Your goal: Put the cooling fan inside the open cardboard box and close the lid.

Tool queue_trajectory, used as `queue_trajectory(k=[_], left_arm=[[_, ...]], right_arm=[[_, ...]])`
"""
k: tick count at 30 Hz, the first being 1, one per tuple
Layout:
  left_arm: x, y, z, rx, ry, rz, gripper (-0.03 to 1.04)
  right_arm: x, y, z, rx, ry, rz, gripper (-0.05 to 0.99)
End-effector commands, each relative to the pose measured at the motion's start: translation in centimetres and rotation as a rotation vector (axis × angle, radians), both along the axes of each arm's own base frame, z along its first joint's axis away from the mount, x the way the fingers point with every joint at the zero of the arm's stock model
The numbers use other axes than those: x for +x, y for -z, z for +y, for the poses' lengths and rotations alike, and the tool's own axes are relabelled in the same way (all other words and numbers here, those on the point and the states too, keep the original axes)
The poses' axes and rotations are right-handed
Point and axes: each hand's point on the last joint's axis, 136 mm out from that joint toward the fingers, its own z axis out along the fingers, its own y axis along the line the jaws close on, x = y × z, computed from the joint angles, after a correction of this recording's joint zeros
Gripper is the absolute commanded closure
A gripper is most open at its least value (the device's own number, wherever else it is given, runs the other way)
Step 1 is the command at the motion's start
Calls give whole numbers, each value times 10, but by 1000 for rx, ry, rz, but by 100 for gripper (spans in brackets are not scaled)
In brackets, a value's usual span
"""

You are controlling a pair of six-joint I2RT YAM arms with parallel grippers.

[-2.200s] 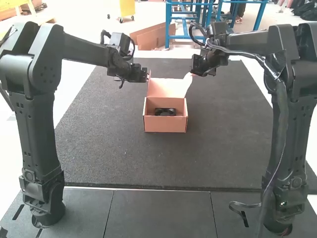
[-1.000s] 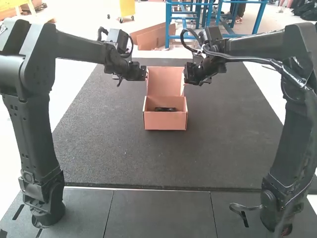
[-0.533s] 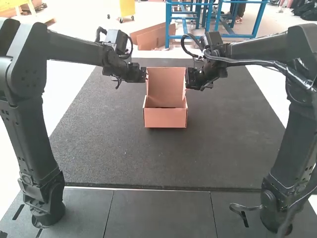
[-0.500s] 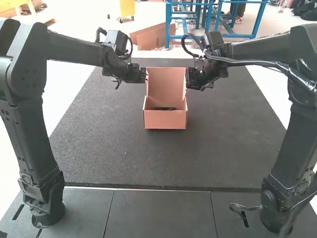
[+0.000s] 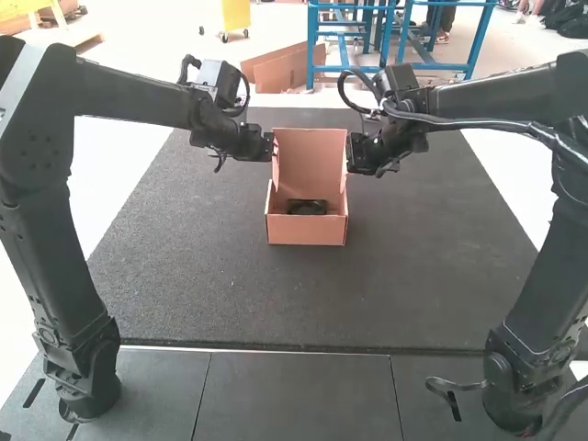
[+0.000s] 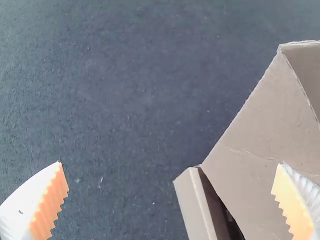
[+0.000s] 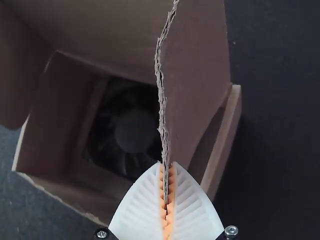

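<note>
The cardboard box (image 5: 307,225) stands on the black mat (image 5: 184,266), midway between its left and right edges and somewhat nearer its far edge. The cooling fan (image 7: 125,135) lies flat on the box floor. From the box's far wall the lid (image 5: 310,158) rises about upright (not closed). The right gripper (image 7: 166,170) pinches the lid's right edge tight. The left gripper (image 5: 269,147), fingers spread wide and holding nothing, sits just beside the lid's left edge.

The box (image 5: 307,225) is matt brown corrugated cardboard. Its lid (image 7: 195,75) shows a ragged raw edge between the ribbed white plastic fingers (image 7: 140,210) of the right gripper (image 7: 167,170). Beyond them the fan (image 7: 125,135) is matt black plastic, and the mat (image 5: 184,257) is dark and rough.
</note>
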Motion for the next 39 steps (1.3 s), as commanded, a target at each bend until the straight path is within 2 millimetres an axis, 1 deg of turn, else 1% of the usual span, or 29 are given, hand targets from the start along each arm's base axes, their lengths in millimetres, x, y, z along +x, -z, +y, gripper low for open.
queue_trajectory(k=[1,10,15,24,28,32,33,35,39], left_arm=[[-9,-16,-8,-18,26,-34,4],[-26,-12,-1,-9,29,-21,4],[-35,-9,3,-7,30,-14,4],[-54,-3,-3,-7,55,-7,4],[-66,4,-4,-2,69,11,4],[-83,10,-4,11,90,30,4],[-89,12,-3,16,92,43,4],[-98,15,2,28,93,63,4],[-115,19,11,53,102,86,4]], right_arm=[[-8,-15,7,21,-22,-30,95],[-22,-9,12,13,-48,-14,95],[-32,0,13,0,-65,2,95],[-45,18,6,-22,-70,34,95],[-49,27,3,-36,-73,48,95],[-48,26,2,-42,-73,41,95],[-46,24,2,-38,-66,33,90],[-40,14,4,-14,-49,13,65],[-32,-8,7,11,-36,-33,29]])
